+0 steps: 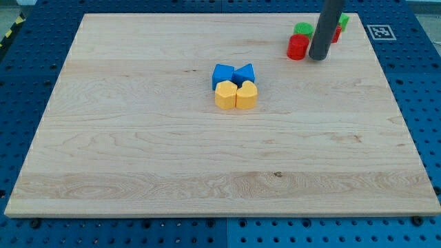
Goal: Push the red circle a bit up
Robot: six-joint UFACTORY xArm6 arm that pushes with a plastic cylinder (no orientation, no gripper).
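Note:
The red circle (298,47) sits near the top right of the wooden board (138,138). My tip (318,58) stands just to the right of it, touching or nearly touching its right side. A green block (303,29) lies right above the red circle. Another red block (336,33) is partly hidden behind the rod, and a second green block (342,21) shows at the rod's upper right.
Two blue blocks (222,74) (244,72) and two yellow blocks (225,95) (247,95) form a tight cluster at the board's middle. A white marker tag (380,32) lies off the board's top right corner.

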